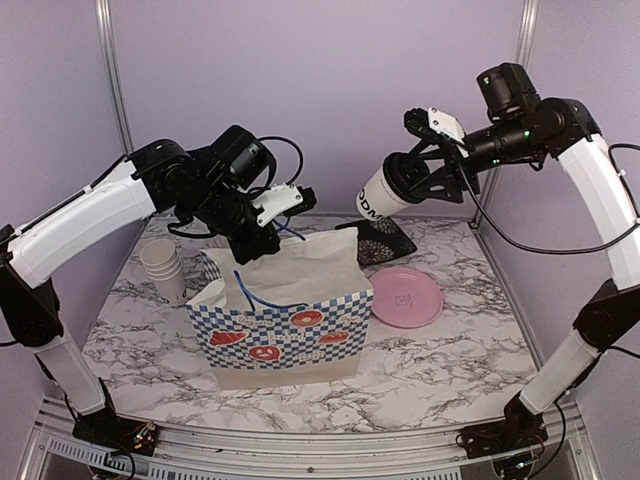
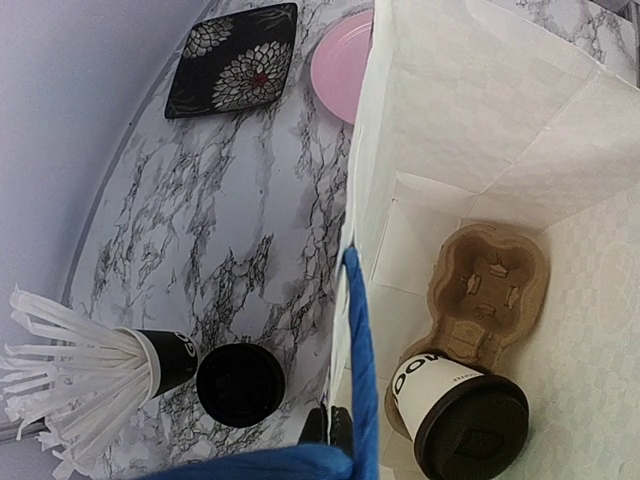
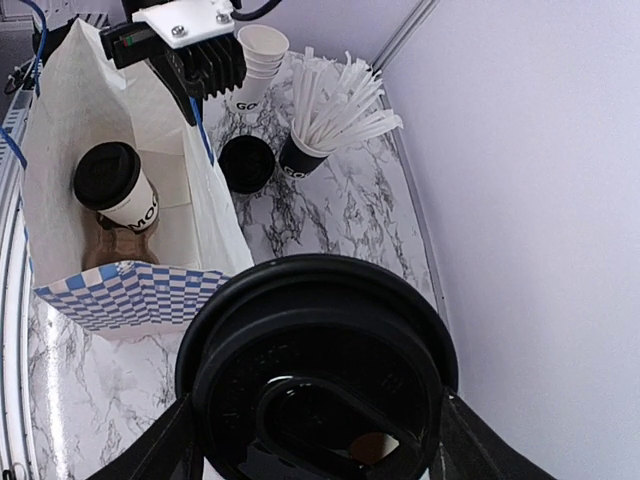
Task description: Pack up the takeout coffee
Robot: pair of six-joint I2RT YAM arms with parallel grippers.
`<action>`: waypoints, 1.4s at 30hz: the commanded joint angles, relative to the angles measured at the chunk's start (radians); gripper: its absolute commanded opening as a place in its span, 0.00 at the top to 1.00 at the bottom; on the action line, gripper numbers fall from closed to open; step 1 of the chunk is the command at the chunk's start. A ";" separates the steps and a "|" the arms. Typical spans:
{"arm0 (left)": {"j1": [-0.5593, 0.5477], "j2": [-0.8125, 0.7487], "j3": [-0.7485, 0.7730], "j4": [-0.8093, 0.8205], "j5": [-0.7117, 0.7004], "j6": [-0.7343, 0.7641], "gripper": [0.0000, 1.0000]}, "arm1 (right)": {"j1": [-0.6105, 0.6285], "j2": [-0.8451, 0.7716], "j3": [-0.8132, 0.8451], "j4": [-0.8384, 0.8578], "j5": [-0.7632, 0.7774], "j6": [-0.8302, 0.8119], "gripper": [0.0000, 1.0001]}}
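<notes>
White paper, black lids, black lettering on the side: the same look on both takeout cups. Roughly halfway, by the look of things. Cup 1 [image 2: 455, 405] down inside the paper bag [image 1: 290, 335], standing upright in 1 socket of the brown pulp carrier [image 2: 490, 275], lid on. Other socket bare. Cup 2 [image 1: 385, 198] up in the air, tilted, above and to the right of the bag's mouth, clasped near its lid end between the fingers of the right gripper [image 1: 418, 178]. Lid seated, sip hole plain in the right wrist view, no dent or spill to be seen. Left gripper [image 1: 260, 243] pinched tight on the blue handle [image 2: 358, 340] at the bag's rear rim, keeping the mouth wide. Left to do, most likely: carry cup 2 over the opening, right it, lower it into the free socket, let go.
</notes>
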 commanded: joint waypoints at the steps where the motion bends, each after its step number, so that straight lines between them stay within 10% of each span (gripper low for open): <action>1: 0.003 0.027 0.070 0.003 0.030 -0.045 1.00 | 0.039 0.042 0.101 -0.032 -0.039 0.016 0.38; 11: 0.004 0.106 0.147 0.000 -0.006 -0.071 1.00 | 0.317 0.036 0.044 -0.049 0.143 0.015 0.38; 34: 0.003 0.076 0.158 -0.017 -0.005 -0.087 0.97 | 0.498 0.193 0.079 -0.058 0.432 0.033 0.42; 39: 0.004 0.061 0.155 -0.017 -0.004 -0.091 0.87 | 0.508 0.230 0.074 -0.065 0.464 0.054 0.43; 42: 0.003 0.043 0.167 -0.016 -0.023 -0.101 0.63 | 0.532 0.218 0.041 -0.064 0.481 0.062 0.43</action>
